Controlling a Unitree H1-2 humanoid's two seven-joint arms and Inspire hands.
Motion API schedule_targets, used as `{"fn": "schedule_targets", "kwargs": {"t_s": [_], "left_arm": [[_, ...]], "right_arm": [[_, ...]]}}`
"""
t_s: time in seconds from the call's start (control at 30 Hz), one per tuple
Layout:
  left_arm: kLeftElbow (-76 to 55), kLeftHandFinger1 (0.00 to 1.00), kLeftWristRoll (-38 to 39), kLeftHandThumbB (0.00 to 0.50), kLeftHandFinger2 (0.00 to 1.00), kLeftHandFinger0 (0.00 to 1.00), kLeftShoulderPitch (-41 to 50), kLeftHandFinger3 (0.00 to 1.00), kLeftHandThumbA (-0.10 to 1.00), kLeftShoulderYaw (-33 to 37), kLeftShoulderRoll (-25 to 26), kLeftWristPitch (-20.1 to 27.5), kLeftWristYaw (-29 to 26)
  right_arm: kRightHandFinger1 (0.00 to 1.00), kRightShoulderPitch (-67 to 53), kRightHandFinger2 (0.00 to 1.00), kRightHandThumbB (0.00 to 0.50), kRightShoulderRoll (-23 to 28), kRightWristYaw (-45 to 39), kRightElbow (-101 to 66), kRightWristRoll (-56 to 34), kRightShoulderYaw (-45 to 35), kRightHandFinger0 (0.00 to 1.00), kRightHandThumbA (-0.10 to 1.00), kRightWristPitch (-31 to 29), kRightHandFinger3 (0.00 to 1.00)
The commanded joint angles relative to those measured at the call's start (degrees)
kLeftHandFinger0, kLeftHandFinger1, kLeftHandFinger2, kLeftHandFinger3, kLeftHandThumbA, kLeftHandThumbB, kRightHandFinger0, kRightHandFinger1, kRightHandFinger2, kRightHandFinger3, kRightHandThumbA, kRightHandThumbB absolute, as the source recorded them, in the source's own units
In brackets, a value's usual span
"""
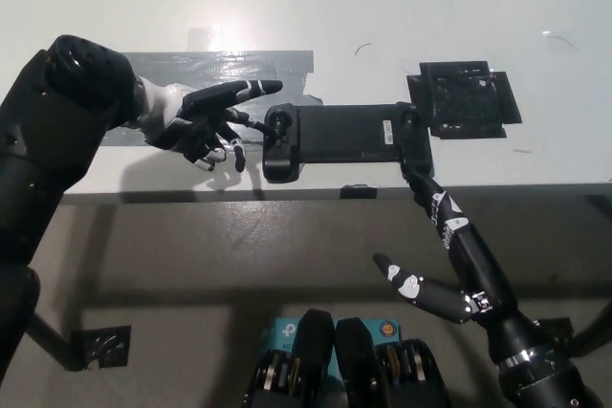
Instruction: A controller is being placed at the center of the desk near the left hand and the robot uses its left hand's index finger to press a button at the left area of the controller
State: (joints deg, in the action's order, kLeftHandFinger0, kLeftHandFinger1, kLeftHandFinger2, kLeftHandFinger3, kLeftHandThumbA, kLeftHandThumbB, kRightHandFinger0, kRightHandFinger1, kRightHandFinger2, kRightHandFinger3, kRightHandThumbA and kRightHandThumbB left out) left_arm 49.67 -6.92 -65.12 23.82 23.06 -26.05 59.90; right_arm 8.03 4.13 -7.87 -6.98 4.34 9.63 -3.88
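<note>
A black controller lies flat on the white desk, near its front edge, long side left to right. My left hand hovers just left of it, two fingers stretched out, the lower one toward the controller's left end, the rest curled under. The lower fingertip sits right by the left grip's round button, and I cannot tell if it touches. My right hand hangs below the desk edge at lower right, fingers spread, one reaching up by the controller's right end.
A strip of grey tape runs across the desk behind my left hand. A black square patch is stuck to the desk right of the controller. Below the desk edge lies grey floor with a black tape mark.
</note>
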Motion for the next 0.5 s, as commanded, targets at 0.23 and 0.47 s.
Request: {"fn": "schedule_targets", "kwargs": {"t_s": [0.23, 0.47], "left_arm": [[-2.22, 0.04, -0.46, 0.492, 0.33, 0.00, -0.95, 1.00, 1.00, 0.12, 0.26, -0.88, 1.32], [-6.73, 0.14, -4.12, 0.464, 0.45, 0.00, 1.18, 1.00, 1.00, 3.61, 1.17, 1.41, -0.23]], "right_arm": [[1.00, 2.14, 1.00, 0.188, -0.02, -0.69, -1.31, 0.27, 0.17, 1.00, 0.68, -0.73, 1.00], [1.00, 2.59, 1.00, 0.188, -0.06, -0.83, -1.40, 0.46, 0.28, 1.00, 0.67, -0.31, 1.00]]}}
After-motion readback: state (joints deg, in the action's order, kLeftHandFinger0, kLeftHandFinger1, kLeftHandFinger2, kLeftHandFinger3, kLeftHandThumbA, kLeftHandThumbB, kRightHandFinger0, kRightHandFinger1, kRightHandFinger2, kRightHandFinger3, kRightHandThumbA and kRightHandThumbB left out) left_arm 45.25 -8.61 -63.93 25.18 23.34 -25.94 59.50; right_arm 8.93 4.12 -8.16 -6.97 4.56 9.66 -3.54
